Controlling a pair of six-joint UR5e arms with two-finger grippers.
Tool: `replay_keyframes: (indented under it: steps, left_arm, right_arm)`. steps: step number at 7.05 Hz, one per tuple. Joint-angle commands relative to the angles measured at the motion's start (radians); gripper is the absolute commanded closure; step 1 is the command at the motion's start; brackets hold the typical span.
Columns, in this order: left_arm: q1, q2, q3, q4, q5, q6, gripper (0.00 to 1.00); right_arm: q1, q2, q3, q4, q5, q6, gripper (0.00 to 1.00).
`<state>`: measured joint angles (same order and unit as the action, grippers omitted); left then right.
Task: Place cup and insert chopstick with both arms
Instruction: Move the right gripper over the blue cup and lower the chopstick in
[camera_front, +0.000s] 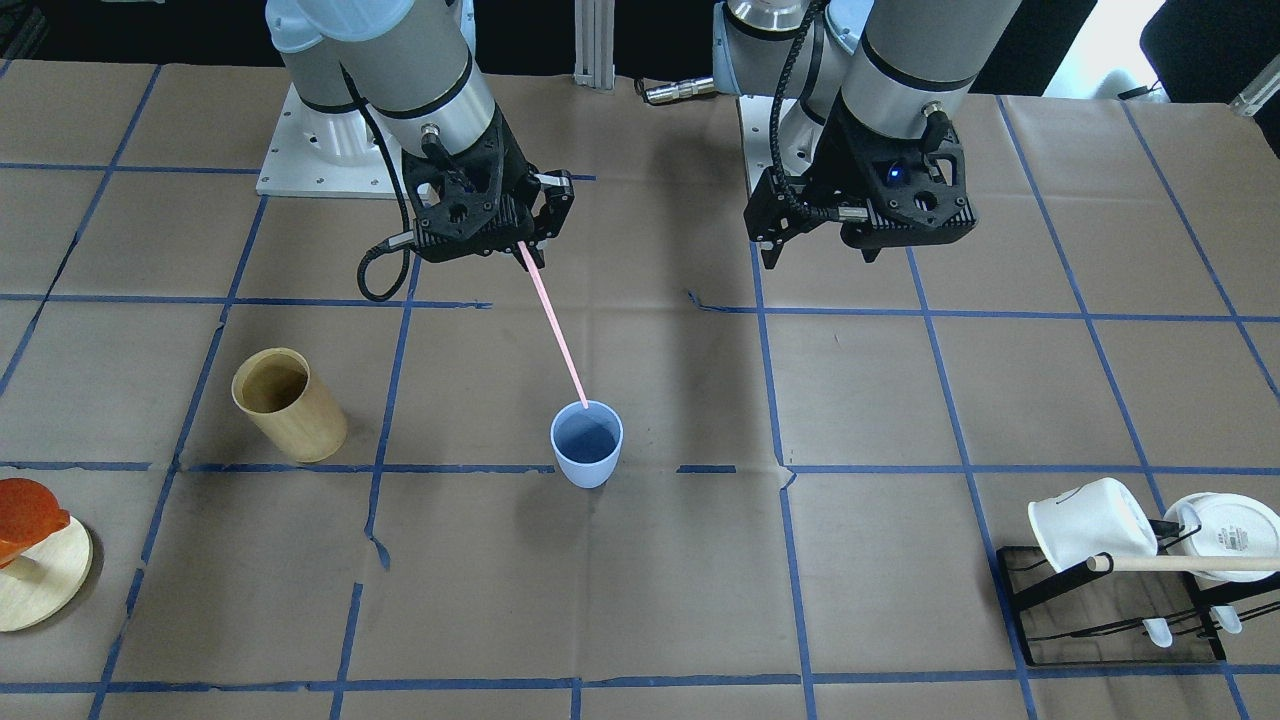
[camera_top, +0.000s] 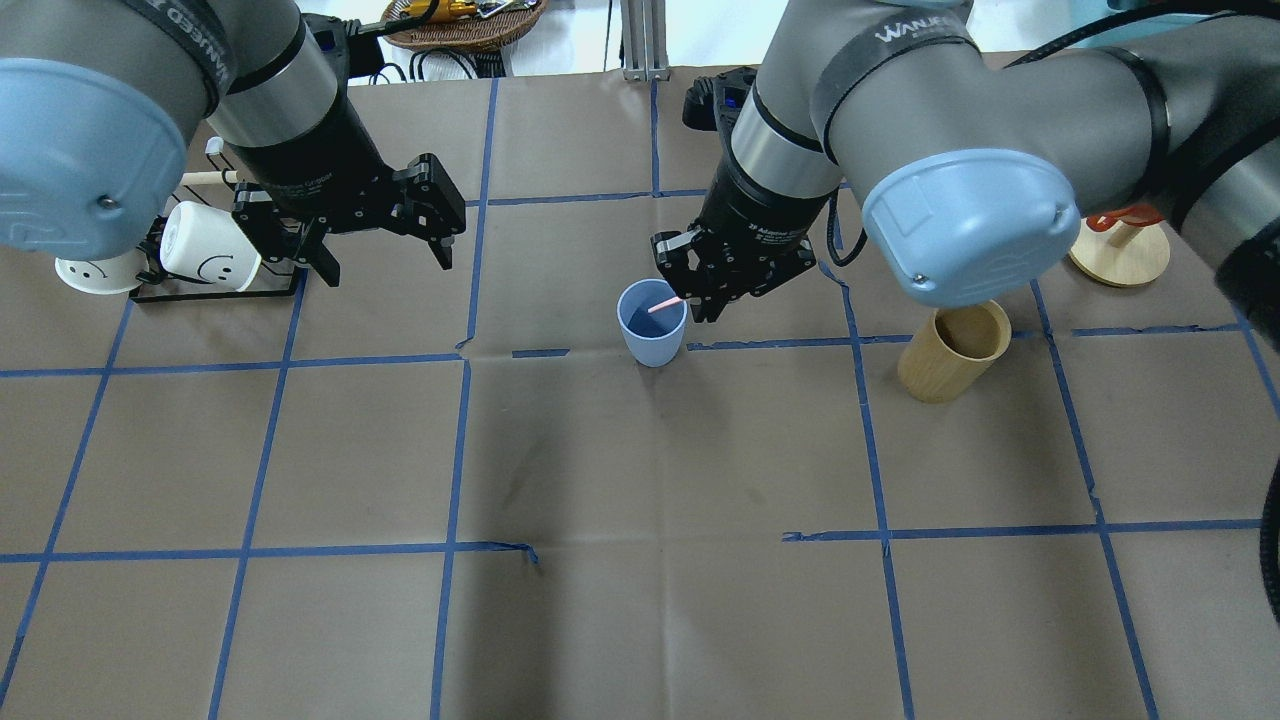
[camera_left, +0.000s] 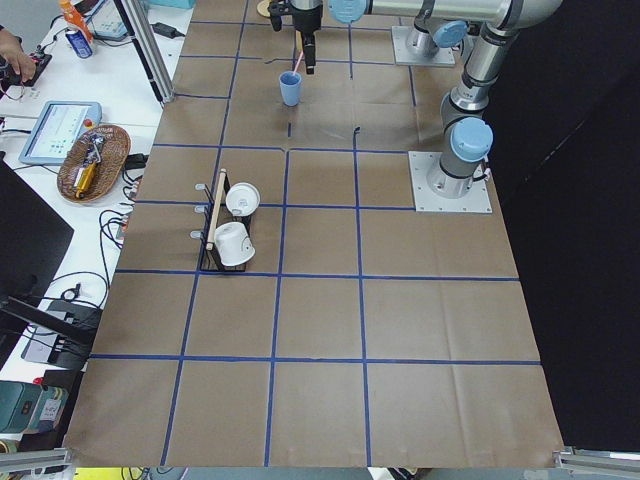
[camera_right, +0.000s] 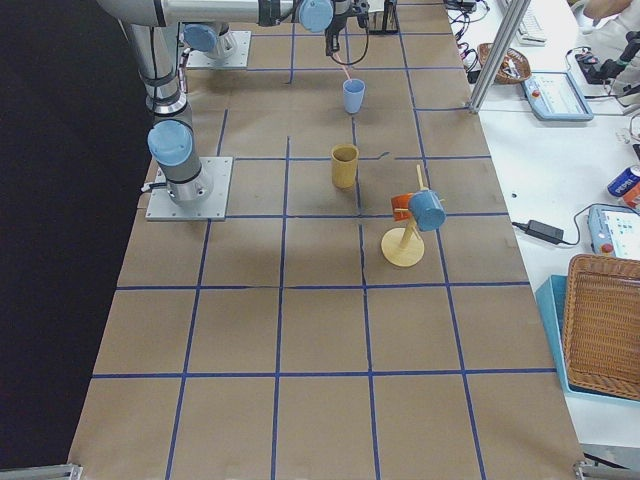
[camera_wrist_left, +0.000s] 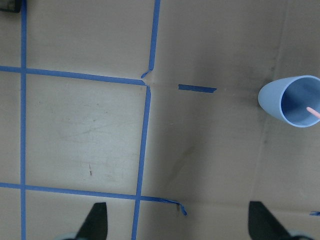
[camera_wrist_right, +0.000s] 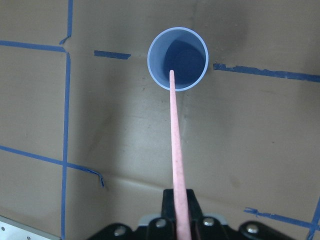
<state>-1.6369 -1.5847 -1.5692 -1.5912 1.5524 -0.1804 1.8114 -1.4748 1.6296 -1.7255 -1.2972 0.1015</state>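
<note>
The light blue cup (camera_front: 587, 445) stands upright near the table's middle; it also shows in the overhead view (camera_top: 652, 325) and at the right edge of the left wrist view (camera_wrist_left: 292, 102). My right gripper (camera_front: 525, 245) (camera_top: 705, 300) is shut on the upper end of the pale pink chopstick (camera_front: 555, 335). The stick slants down, and its lower tip is inside the cup's mouth (camera_wrist_right: 178, 59). The chopstick (camera_wrist_right: 176, 150) runs up the middle of the right wrist view. My left gripper (camera_top: 385, 262) is open and empty, hovering well to the cup's side, its fingertips (camera_wrist_left: 97, 222) apart.
A tan wooden cup (camera_front: 290, 405) (camera_top: 955, 350) stands beyond the blue cup on my right side. A wooden stand with an orange piece (camera_front: 30, 560) is at the far right edge. White mugs (camera_front: 1090, 522) and a wooden dowel (camera_front: 1180, 563) hang on a black rack (camera_top: 215, 292) near my left gripper.
</note>
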Motion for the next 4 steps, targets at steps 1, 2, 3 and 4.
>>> replay_keyframes:
  steps: [1, 2, 3, 4]
  left_arm:
    - [0.0, 0.002, 0.0, -0.009, 0.0, -0.001, 0.0]
    - [0.0, 0.003, 0.0, -0.015, 0.0, -0.001, 0.0]
    - [0.002, 0.002, 0.001, -0.022, 0.0, 0.001, 0.0]
    - [0.005, 0.0, 0.001, -0.029, -0.003, 0.025, 0.0]
  right_arm:
    - [0.0, 0.05, -0.014, -0.003, -0.005, 0.007, 0.9]
    - [0.0, 0.057, -0.007, -0.003, -0.008, 0.007, 0.89]
    - [0.0, 0.06, -0.001, 0.006, -0.011, 0.007, 0.89]
    - [0.0, 0.062, 0.0, 0.007, -0.008, 0.007, 0.87]
